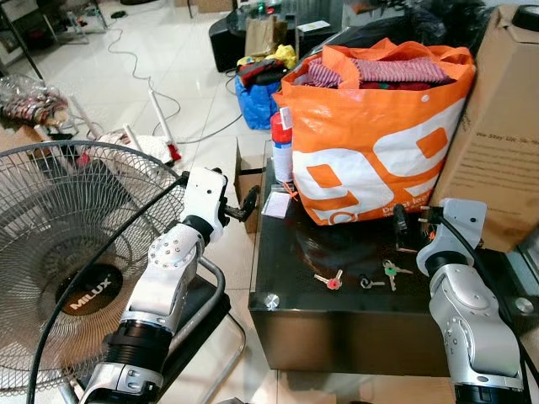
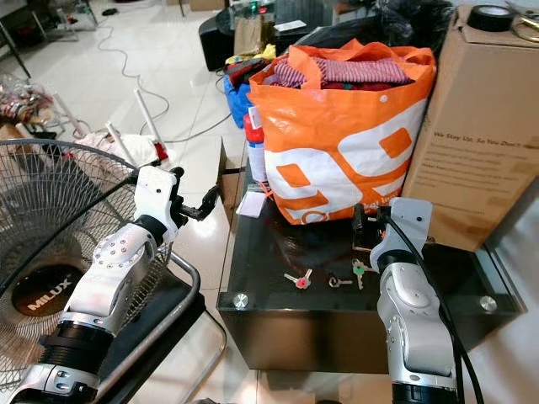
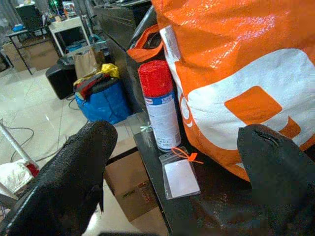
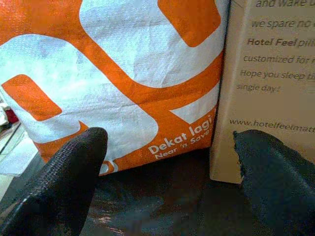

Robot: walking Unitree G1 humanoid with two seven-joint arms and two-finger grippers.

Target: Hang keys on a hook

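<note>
**Helper:** Where are the keys?

**Me:** They lie on the shiny black glass-topped table (image 1: 286, 278), near its front edge; there is a small key with a red cap (image 1: 330, 280), a dark little key (image 1: 366, 282), and a bunch of keys with a green tag (image 1: 390, 270); my right gripper (image 1: 410, 225) hangs just behind the green one, fingers wide apart and empty; past those fingers I see the big orange and white bag (image 4: 128, 73) and the brown cardboard box (image 4: 273, 83).

**Helper:** And your other hand?

**Me:** My left gripper (image 1: 250, 202) is off the table's left side, near the red-capped spray can (image 3: 160, 105); its fingers are apart too, holding nothing.

**Helper:** How will you do it well?

**Me:** I think I should tip my right fingers down over the green bunch, straddle it, and pinch gently so it doesn't slide on the glass; I can't see a hook yet.
</note>
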